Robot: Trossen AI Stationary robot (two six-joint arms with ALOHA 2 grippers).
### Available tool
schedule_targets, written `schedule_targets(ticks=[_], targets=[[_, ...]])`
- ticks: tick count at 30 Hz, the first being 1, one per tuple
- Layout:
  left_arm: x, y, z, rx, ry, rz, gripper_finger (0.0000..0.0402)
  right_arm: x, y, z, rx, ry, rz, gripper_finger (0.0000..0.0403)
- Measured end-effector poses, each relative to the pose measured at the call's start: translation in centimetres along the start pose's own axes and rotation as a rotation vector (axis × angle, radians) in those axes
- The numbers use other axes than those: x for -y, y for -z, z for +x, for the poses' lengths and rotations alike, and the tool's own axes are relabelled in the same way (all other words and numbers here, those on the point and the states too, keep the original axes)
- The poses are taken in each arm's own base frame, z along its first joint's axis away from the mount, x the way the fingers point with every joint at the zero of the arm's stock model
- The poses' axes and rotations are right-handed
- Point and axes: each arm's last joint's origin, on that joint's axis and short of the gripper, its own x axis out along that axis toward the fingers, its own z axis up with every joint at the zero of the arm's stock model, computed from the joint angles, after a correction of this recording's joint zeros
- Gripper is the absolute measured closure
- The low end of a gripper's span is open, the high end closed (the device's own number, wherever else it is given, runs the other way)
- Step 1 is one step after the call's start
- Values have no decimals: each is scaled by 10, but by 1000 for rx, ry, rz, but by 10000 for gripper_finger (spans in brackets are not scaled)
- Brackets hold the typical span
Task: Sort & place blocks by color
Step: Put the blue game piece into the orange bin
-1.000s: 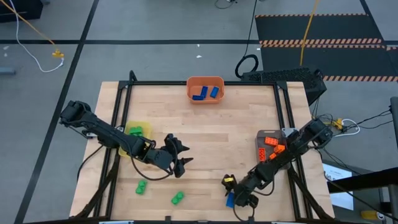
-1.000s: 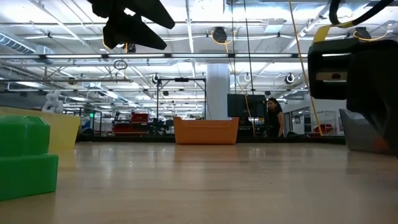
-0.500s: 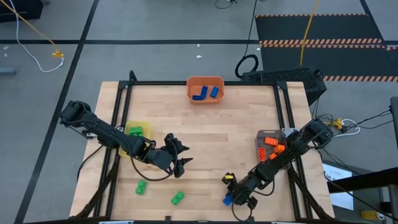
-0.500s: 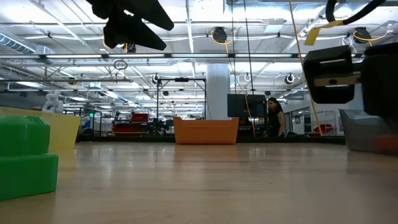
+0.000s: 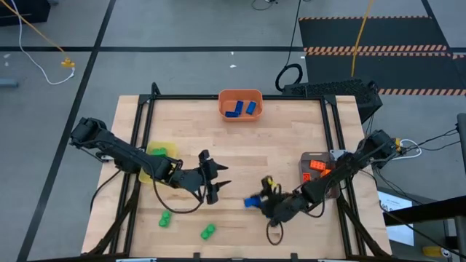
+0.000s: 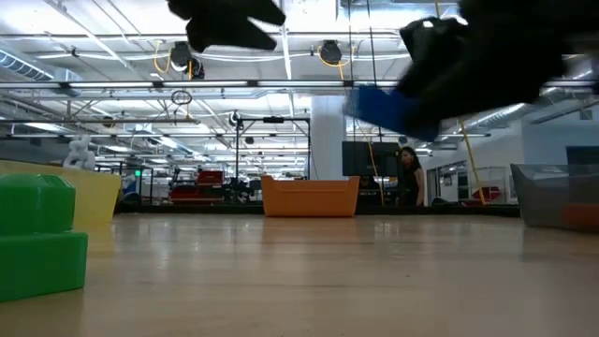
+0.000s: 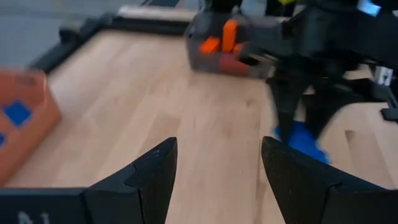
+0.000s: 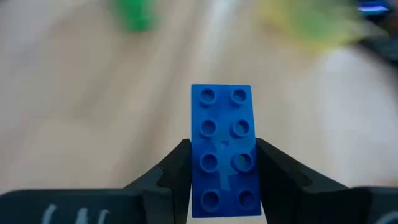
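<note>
My right gripper point(image 5: 263, 201) is shut on a blue two-by-four studded block point(image 5: 253, 200), which is in the air over the table's near middle and also shows in the low view point(image 6: 386, 109). My left gripper point(image 5: 212, 182) hovers open just left of it; its wrist view looks past the open fingers point(image 7: 217, 168) at the blue block point(image 7: 304, 142). Two green blocks point(image 5: 165, 219) point(image 5: 208, 231) lie flat on the table near its near edge; one fills the low view's left side point(image 6: 37, 234). My right gripper pinches the blue block between its two fingers point(image 8: 176, 169), one on each long side, at the end nearer the wrist point(image 8: 222, 186). The fingers come from the table's right, lying along the block. The block is lifted clear, studs toward the camera, its free end point(image 8: 222, 99) sticking out ahead.
The orange bin point(image 5: 240, 104) at the far edge holds blue blocks. The yellow bin point(image 5: 162, 156) on the left holds green ones, partly under my left arm. The grey bin point(image 5: 318, 168) on the right holds orange ones. Bare wood lies between the bins.
My right gripper has risen from the table's near edge and swung toward the left and far side, carrying the blue block from the tabletop into the air. My left gripper has shifted a little toward the right.
</note>
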Motion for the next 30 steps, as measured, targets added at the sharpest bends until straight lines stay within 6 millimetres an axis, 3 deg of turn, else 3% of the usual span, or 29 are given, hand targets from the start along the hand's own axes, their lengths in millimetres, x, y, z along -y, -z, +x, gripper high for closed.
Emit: schedule_targets(ticks=[5,11,21,30], targets=[[5,-7,-2,67,27,37,167,27,-10,-8,30,311,-2,273],[-4,-12,5,103,16,-310,167,41,-19,-10,49,501,-65,273],[0,6,47,109,19,-383,167,48,-20,-6,49,522,-64,273],[-10,2,52,134,-4,-383,167,47,-21,-5,74,472,-56,273]])
